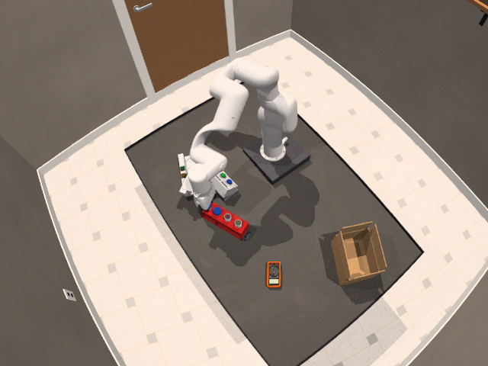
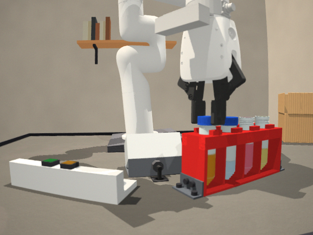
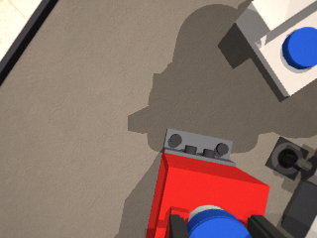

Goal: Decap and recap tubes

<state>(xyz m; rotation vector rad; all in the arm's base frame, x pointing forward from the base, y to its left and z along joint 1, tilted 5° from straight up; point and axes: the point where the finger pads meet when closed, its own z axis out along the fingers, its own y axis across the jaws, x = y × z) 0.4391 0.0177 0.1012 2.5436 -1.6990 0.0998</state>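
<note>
The red decapping station (image 2: 232,156) stands on the dark mat and also shows in the overhead view (image 1: 225,222). My gripper (image 2: 208,118) stands upright over its end nearest the cap tray. It is shut on the blue cap of tube 4 (image 2: 206,120), which sits on its tube. This cap also shows in the wrist view (image 3: 215,225). The neighbouring tube 3 carries its blue cap (image 2: 231,120). The two other tubes (image 2: 246,120) (image 2: 262,118) stand open, and I see one of their caps in the cap tray. The white cap tray (image 2: 65,176) has a green lamp (image 2: 50,161) and an amber lamp (image 2: 69,164), both dark.
The white key housing (image 1: 225,183) with the green key (image 1: 223,175) and blue key (image 3: 299,50) sits just behind the station. An orange multimeter (image 1: 273,274) and an open cardboard box (image 1: 358,252) lie further off on the mat.
</note>
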